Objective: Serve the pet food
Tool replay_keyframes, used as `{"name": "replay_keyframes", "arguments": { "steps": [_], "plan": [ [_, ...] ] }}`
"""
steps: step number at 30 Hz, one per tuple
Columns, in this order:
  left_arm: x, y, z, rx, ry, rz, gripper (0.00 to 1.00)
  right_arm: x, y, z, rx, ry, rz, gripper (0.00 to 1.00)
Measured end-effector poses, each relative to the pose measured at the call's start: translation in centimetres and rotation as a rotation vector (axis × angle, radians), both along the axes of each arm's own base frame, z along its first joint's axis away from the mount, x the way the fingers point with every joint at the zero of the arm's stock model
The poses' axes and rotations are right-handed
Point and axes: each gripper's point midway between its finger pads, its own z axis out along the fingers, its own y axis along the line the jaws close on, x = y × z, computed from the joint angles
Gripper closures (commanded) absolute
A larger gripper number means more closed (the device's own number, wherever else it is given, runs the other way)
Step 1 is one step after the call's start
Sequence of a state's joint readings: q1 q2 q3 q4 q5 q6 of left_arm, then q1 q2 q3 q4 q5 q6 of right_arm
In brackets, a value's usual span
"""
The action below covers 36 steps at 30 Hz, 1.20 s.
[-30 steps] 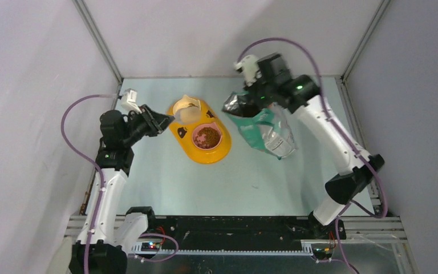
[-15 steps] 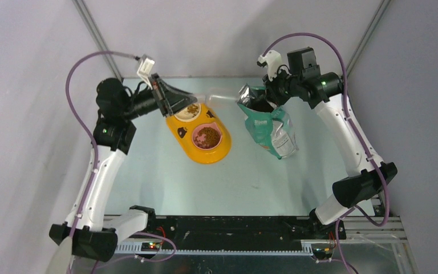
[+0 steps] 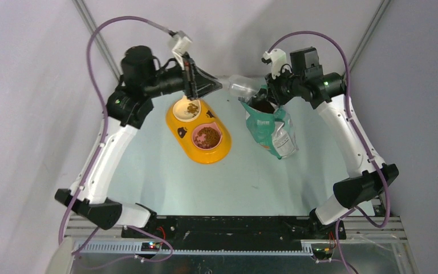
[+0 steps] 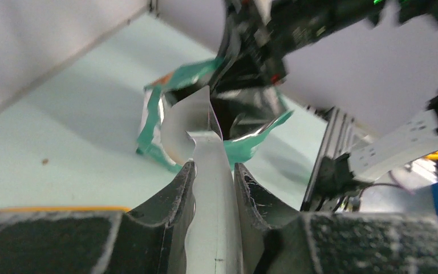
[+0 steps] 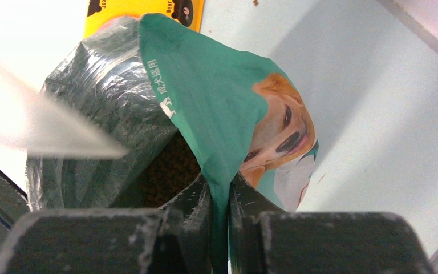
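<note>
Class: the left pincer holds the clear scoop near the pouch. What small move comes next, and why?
Probably dip the scoop into the open pouch for more pet food: the right pincer holds its rim, and the white bowl looks only partly filled.

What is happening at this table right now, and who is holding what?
The left gripper clamps the handle of a clear plastic scoop, its bowl aimed at the open mouth of the green pet food pouch. The right gripper pinches the pouch's rim, and kibble shows inside. The yellow double-bowl feeder already has kibble in both bowls.
</note>
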State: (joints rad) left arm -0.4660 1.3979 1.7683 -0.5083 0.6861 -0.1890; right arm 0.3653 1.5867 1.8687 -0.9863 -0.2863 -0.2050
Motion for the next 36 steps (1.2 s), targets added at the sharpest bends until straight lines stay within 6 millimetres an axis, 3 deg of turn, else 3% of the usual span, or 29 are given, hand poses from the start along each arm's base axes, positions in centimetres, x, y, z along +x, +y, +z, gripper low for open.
{"name": "replay_keyframes", "arguments": {
  "steps": [3,4,9,11,12,13,21,27,31,36],
  "plan": [
    [1.3,-0.9,-3.6,0.101,0.041,0.029,1.0,0.0,-0.3,0.0,0.035,0.028,-0.036,0.93],
    [1.7,-1.2,-4.6,0.133,0.045,0.039,1.0,0.0,-0.3,0.1,0.051,0.039,-0.048,0.87],
    [1.6,-2.1,-5.5,0.193,-0.003,0.048,1.0,-0.7,0.1,0.2,0.086,0.073,-0.064,0.76],
    [1.7,-2.6,-5.8,0.213,-0.016,0.054,1.0,-1.0,0.3,0.3,0.088,0.076,-0.065,0.83],
    [1.8,-3.0,-6.0,0.224,-0.017,0.057,1.0,-1.2,0.3,0.4,0.088,0.076,-0.064,0.96],
    [1.9,-3.3,-6.3,0.233,-0.016,0.055,1.0,-1.4,0.3,0.5,0.086,0.074,-0.064,0.99],
    [3.0,-6.2,-8.4,0.268,0.026,0.03,1.0,-1.6,-0.6,0.8,0.084,0.05,-0.09,1.0],
    [4.4,-8.7,-9.2,0.285,0.063,0.093,1.0,-1.8,-0.1,1.0,0.088,0.047,-0.095,1.0],
    [5.5,-9.8,-10.8,0.309,0.11,0.176,1.0,-2.7,1.6,0.8,0.045,0.031,-0.069,1.0],
    [6.7,-9.2,-13.1,0.318,0.201,0.283,1.0,-4.1,4.0,-0.1,0.009,0.021,-0.048,1.0]
  ]
}}
